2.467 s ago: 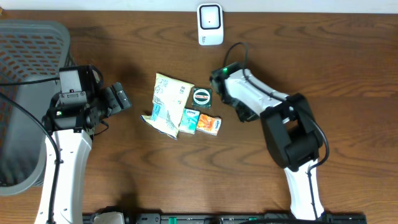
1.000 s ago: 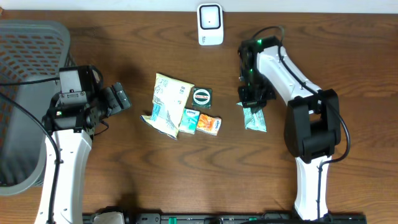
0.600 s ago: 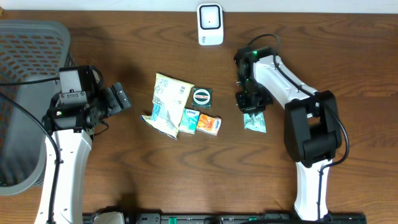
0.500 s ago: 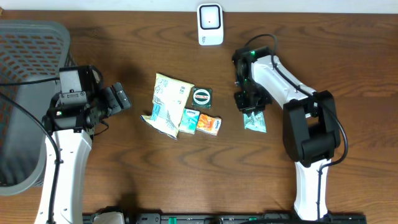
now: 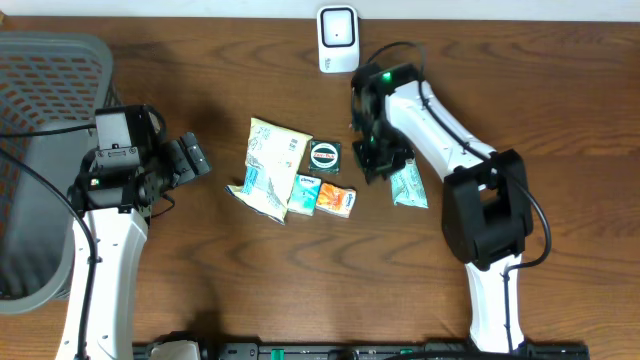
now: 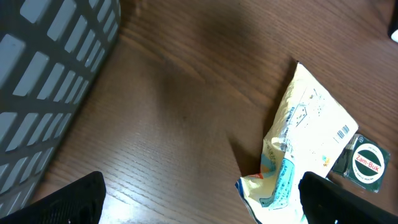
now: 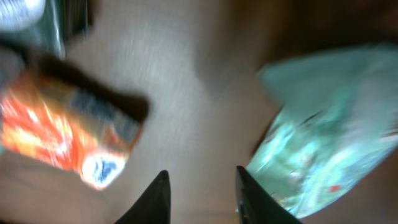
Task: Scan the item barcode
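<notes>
The white barcode scanner (image 5: 338, 38) stands at the table's far edge. A teal packet (image 5: 409, 187) lies flat on the wood right of the item pile; in the right wrist view the same teal packet (image 7: 329, 140) is blurred, just right of my fingers. My right gripper (image 5: 376, 165) (image 7: 202, 199) hovers between that packet and the orange packet (image 5: 338, 200) (image 7: 59, 127), jaws apart over bare table, holding nothing. My left gripper (image 5: 195, 158) (image 6: 205, 208) is wide open, left of the white-and-yellow pouch (image 5: 270, 165) (image 6: 311, 124), touching nothing.
The pile also holds a square Zam-Buk box (image 5: 324, 155) (image 6: 367, 163) and a small blue-green packet (image 5: 305, 192). A grey mesh basket (image 5: 40, 150) (image 6: 43, 81) fills the left edge beside my left arm.
My right gripper let go of the teal packet on the table, opened, and swung left toward the pile. The left arm has not moved.
</notes>
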### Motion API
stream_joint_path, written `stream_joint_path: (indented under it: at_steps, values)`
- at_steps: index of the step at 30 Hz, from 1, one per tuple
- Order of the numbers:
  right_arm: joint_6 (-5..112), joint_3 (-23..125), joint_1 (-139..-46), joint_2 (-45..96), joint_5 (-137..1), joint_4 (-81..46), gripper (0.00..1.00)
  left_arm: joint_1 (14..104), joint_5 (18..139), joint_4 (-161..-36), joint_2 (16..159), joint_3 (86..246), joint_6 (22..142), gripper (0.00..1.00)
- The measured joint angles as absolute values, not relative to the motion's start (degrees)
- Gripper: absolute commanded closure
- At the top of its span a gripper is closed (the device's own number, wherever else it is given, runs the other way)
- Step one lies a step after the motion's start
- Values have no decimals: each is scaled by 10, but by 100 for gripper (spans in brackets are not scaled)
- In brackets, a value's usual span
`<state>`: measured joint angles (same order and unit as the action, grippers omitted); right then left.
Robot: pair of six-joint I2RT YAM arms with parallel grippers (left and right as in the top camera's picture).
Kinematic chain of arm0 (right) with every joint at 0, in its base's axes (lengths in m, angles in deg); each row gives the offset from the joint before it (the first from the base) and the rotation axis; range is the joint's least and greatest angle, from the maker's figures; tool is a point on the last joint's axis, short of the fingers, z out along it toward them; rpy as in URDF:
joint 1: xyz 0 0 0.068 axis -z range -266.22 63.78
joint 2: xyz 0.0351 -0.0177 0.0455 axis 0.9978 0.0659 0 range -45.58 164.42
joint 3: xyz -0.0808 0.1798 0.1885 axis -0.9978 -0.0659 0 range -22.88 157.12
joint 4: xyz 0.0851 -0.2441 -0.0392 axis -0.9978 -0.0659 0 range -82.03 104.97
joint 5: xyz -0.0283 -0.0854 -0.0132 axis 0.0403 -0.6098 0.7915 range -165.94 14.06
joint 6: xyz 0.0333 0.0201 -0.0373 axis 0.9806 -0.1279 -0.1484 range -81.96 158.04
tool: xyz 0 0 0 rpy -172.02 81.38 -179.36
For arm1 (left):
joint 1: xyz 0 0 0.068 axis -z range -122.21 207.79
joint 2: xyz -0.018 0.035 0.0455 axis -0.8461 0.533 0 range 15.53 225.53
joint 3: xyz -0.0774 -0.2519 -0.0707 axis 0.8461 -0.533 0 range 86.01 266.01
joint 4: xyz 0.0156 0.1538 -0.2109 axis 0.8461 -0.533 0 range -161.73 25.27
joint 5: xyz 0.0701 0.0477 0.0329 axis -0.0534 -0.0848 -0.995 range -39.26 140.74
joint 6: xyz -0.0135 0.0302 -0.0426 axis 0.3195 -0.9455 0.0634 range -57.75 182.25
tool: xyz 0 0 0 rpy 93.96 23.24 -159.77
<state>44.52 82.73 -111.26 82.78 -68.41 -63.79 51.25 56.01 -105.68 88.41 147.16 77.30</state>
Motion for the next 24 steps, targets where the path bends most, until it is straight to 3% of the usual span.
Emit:
stream_joint_path:
  at_steps: [7,13,17,24]
  values:
    - [480,767,-1113,829,-733,-681,80,512,560,-1057,884,1472,773,2]
    - [518,754,-1062,830,-803,-696,81,512,560,-1057,884,1472,773,2]
    - [529,754,-1016,830,-822,-678,92,512,560,-1057,884,1472,773,2]
    - [472,769,-974,830,-718,-656,70,512,560,-1057,884,1472,773,3]
